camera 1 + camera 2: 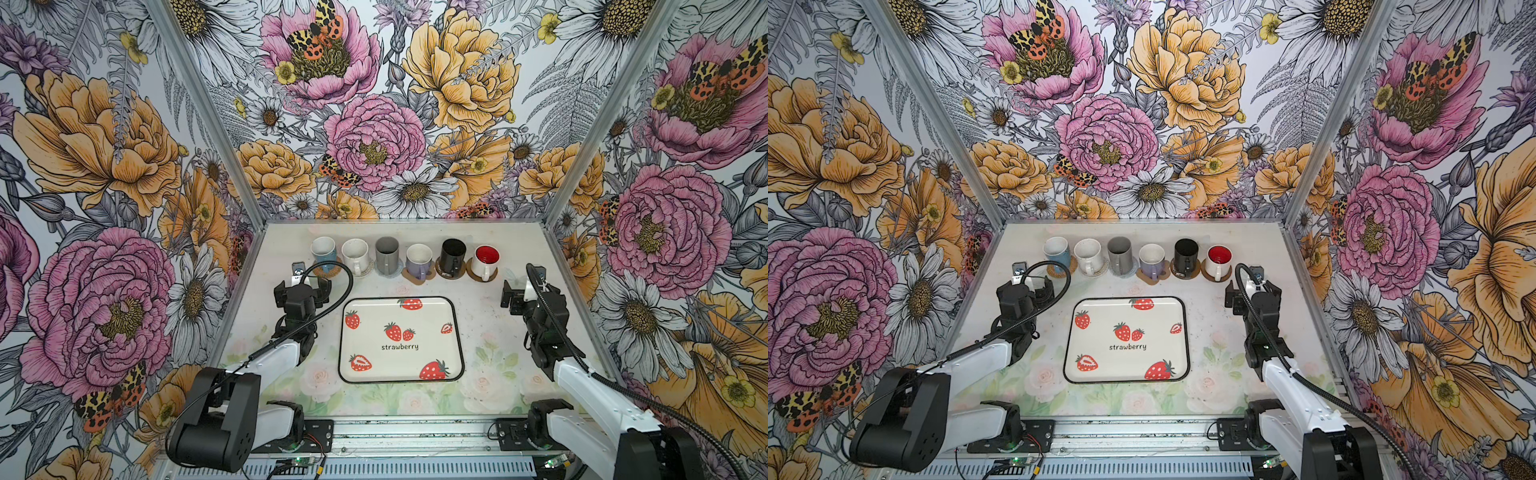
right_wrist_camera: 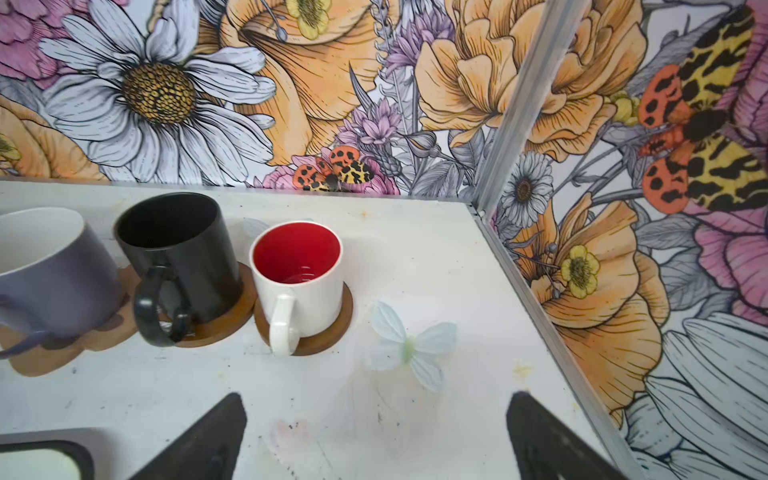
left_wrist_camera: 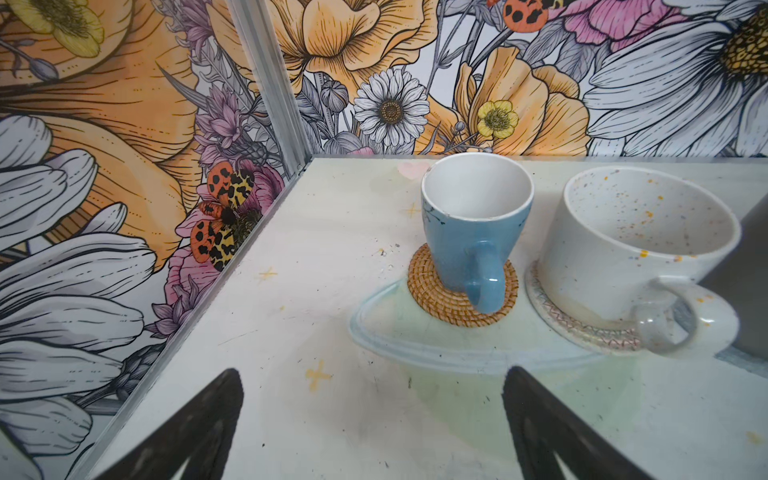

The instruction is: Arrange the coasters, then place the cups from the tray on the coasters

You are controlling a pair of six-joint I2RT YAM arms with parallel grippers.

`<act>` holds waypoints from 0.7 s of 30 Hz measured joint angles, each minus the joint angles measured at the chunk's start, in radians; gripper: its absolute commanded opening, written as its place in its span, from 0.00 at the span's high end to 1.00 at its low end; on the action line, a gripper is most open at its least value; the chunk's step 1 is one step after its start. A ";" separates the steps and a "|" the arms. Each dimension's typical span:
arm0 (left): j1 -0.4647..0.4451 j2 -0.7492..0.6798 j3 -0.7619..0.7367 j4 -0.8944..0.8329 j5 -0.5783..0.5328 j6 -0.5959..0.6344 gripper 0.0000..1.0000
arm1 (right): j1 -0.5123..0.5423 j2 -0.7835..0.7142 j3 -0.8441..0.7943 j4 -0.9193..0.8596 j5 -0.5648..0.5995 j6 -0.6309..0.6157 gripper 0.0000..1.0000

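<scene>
Six cups stand in a row at the back of the table, each on a coaster: light blue (image 1: pixel 323 249), white (image 1: pixel 355 254), grey (image 1: pixel 387 253), lavender (image 1: pixel 419 258), black (image 1: pixel 453 254) and white with a red inside (image 1: pixel 486 259). The strawberry tray (image 1: pixel 401 357) lies empty mid-table. My left gripper (image 1: pixel 302 283) (image 3: pixel 372 374) is open over bare table, short of the light blue cup (image 3: pixel 473 232) on its rattan coaster (image 3: pixel 432 299). My right gripper (image 1: pixel 524 287) (image 2: pixel 376 397) is open and empty, near the red-inside cup (image 2: pixel 303 299) on a brown disc (image 2: pixel 328 336).
Flowered walls with metal corner posts close in the table on three sides. The white speckled cup (image 3: pixel 636 257) sits on a whitish woven coaster (image 3: pixel 582 332). The black cup (image 2: pixel 183 257) and lavender cup (image 2: pixel 50 274) stand beside the red-inside one. A tray corner (image 2: pixel 79 444) shows by the right gripper.
</scene>
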 measured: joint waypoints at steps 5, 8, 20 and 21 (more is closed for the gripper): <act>0.040 0.112 -0.066 0.220 0.077 0.009 0.01 | -0.104 0.137 0.000 0.114 -0.092 0.024 0.00; 0.064 0.192 -0.074 0.319 0.121 0.009 0.01 | -0.149 0.229 -0.001 0.198 -0.140 0.052 0.00; 0.167 0.270 -0.041 0.400 0.375 -0.008 0.01 | -0.198 0.476 0.006 0.415 -0.340 0.121 0.04; 0.172 0.270 -0.035 0.400 0.386 -0.010 0.01 | -0.197 0.476 0.006 0.425 -0.350 0.121 0.04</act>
